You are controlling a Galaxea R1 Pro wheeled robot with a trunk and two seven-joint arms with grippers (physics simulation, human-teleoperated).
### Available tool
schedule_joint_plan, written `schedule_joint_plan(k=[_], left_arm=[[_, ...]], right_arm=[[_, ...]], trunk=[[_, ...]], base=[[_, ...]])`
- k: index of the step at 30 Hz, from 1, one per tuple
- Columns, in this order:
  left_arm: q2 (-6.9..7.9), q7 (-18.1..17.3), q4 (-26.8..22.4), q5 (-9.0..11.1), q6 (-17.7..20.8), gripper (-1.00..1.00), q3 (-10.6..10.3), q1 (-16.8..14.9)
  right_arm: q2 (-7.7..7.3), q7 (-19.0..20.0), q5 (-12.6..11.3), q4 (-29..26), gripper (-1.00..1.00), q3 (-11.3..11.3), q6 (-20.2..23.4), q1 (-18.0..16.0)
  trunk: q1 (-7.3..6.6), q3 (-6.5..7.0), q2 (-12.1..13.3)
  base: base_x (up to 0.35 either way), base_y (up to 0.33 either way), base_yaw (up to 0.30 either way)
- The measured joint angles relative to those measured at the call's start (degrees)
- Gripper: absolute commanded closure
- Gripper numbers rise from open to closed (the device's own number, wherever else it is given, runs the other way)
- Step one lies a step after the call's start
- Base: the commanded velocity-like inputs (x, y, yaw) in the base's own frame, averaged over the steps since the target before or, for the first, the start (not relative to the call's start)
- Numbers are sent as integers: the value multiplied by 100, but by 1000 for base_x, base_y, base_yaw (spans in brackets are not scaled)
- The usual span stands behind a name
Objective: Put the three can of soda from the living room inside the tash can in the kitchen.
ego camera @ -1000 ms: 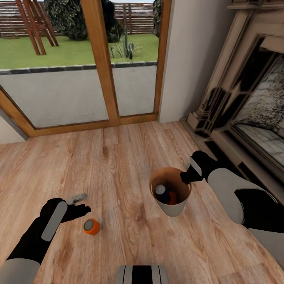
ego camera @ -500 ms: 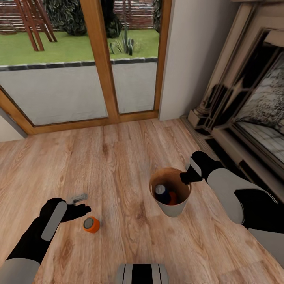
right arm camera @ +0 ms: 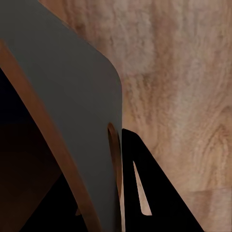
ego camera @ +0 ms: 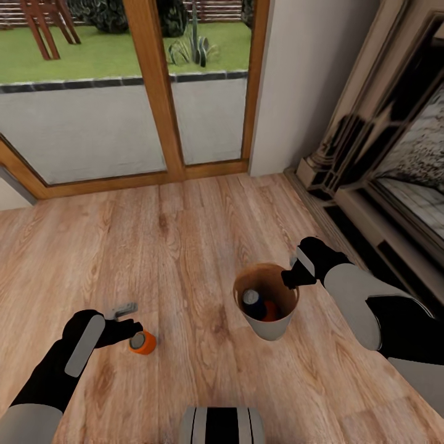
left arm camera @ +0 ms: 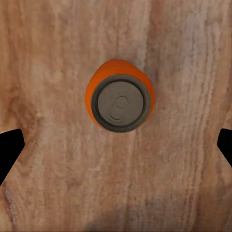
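One orange can of soda (ego camera: pixel 142 342) stands upright on the living room's wood floor, its grey top facing up. My left gripper (ego camera: pixel 133 317) hovers open right beside it. From the left wrist the can (left arm camera: pixel 119 101) sits centred ahead between the spread fingertips (left arm camera: pixel 9 150). My right gripper (ego camera: pixel 290 277) is shut on the rim of the tash can (ego camera: pixel 271 327), a pale bin with a brown inside. A dark blue can (ego camera: pixel 251 298) and another orange can (ego camera: pixel 270 310) lie in it. In the right wrist view the bin wall (right arm camera: pixel 72 96) is pinched by a black finger (right arm camera: pixel 145 193).
Wood-framed glass doors (ego camera: pixel 154 92) stand ahead, with a white wall section (ego camera: pixel 302 80) to their right. The stone fireplace (ego camera: pixel 382 166) and its hearth step run along the right, close to my right arm. Bare wood floor (ego camera: pixel 185 246) lies between the doors and me.
The view has shifted, with doors and floor sliding up the picture. The orange can on the floor now sits closer to my left gripper's fingers. The held bin kept its place beside my right arm.
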Motion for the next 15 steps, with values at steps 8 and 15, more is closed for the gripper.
schedule_joint_plan(k=[8, 15], left_arm=[[3, 3, -6, 0, 0, -100, -1, 6], [-2, 38, 13, 1, 0, -100, -9, 8]], right_arm=[[18, 7, -147, 80, 100, 213, 4, -143], [21, 19, -131, -13, 100, 232, 4, -92]], trunk=[[6, -173, -13], [-54, -241, -17]], base=[[0, 0, 0], [0, 0, 0]])
